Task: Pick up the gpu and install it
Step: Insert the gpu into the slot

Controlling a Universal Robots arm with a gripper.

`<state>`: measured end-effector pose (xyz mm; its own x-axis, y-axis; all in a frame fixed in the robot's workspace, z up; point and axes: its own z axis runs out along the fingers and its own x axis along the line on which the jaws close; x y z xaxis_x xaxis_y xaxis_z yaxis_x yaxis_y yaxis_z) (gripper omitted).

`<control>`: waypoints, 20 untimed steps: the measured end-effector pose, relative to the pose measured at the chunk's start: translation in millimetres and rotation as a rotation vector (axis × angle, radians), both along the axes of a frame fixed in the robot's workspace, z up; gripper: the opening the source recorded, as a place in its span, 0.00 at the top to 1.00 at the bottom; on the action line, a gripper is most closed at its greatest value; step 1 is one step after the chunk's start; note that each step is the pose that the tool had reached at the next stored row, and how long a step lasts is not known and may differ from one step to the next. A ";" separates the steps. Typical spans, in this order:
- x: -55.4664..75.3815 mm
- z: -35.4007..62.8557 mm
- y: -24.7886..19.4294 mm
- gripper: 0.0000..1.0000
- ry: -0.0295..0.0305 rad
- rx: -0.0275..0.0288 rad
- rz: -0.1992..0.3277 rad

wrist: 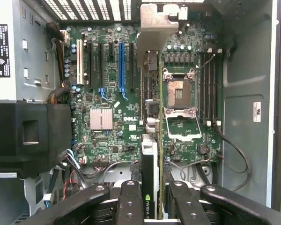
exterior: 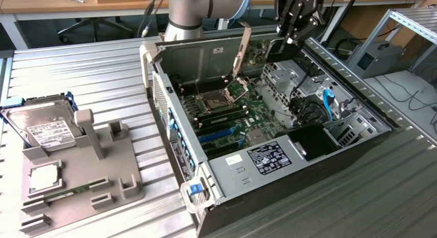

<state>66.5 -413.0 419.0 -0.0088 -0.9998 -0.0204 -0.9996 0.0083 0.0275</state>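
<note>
My gripper (exterior: 297, 28) is shut on the gpu (exterior: 261, 49) and holds it above the open computer case (exterior: 287, 192), near the case's far end. The card hangs on edge, its silver end bracket (exterior: 240, 48) standing upright toward the case's slotted rear wall. In the wrist view the gpu (wrist: 150, 159) is seen edge-on between my fingers (wrist: 131, 201), with the bracket (wrist: 157, 28) farthest from the camera. It hovers over the board between the blue expansion slot (wrist: 122, 65) and the CPU socket (wrist: 178, 91).
The case lies on its side on a ribbed metal table (exterior: 89, 74). At the exterior view's left a grey fixture (exterior: 102, 166) holds a silver hard drive (exterior: 48, 128), a processor (exterior: 44, 177) and a memory stick (exterior: 68, 192). Drive cages and cables (exterior: 321, 110) fill the case's right part.
</note>
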 end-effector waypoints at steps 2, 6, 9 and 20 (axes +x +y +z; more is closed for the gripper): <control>-0.1 -2.1 0.0 0.73 0.0000 0.0000 0.000; -0.2 -3.9 0.0 0.73 0.0000 -0.0001 0.001; -0.3 -4.0 0.0 0.73 0.0000 0.0000 0.001; -7.4 -4.0 0.0 0.73 -0.0001 0.0001 0.001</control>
